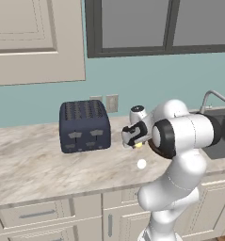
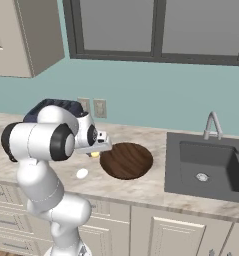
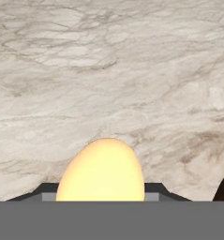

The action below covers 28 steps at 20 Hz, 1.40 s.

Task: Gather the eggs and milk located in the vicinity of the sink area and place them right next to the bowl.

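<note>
The gripper [image 2: 94, 153] is closed on the pale yellow egg [image 3: 101, 172], holding it just above the marble counter [image 1: 34, 164] right beside the wooden bowl's [image 2: 127, 160] left rim. The white egg [image 2: 82, 173] lies on the counter a little out from the bowl, toward the counter's front edge, apart from the held egg. The dark blue toaster [image 1: 84, 125] stands farther from the bowl along the back wall. The dark grey sink [image 2: 206, 165] with its chrome faucet [image 2: 211, 124] sits on the bowl's opposite side.
</note>
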Motion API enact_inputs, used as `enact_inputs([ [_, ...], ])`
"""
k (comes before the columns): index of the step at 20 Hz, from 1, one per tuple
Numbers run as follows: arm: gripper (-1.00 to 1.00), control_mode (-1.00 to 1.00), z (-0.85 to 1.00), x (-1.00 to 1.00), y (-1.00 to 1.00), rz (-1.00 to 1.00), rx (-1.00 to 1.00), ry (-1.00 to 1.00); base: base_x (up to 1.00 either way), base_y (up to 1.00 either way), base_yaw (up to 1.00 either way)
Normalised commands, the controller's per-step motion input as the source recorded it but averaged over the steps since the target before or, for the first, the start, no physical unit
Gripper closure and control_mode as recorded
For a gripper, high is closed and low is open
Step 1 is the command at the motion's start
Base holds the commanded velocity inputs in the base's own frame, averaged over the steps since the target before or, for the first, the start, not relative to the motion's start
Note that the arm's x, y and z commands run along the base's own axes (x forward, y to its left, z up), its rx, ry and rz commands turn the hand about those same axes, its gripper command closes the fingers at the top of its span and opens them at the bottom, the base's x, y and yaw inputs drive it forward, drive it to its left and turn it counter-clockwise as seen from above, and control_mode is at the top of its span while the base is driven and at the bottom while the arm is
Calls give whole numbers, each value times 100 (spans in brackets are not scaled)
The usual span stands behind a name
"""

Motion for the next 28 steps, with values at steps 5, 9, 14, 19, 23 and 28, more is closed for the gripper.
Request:
enact_inputs([
  [5, 100, -100, -10, 0, 0, 0, 0, 0, 0, 0, 0],
  [9, 100, -100, -8, 0, 0, 0, 0, 0, 0, 0, 0],
  [14, -100, -100, -2, 0, 0, 0, 0, 0, 0, 0, 0],
  [19, -100, -100, 0, 0, -2, 0, 0, 0, 0, 0, 0],
  [23, -100, -100, 0, 0, -1, 0, 0, 0, 0, 0, 0],
  [28, -100, -100, 3, -2, 0, 0, 0, -1, 0, 0, 0],
])
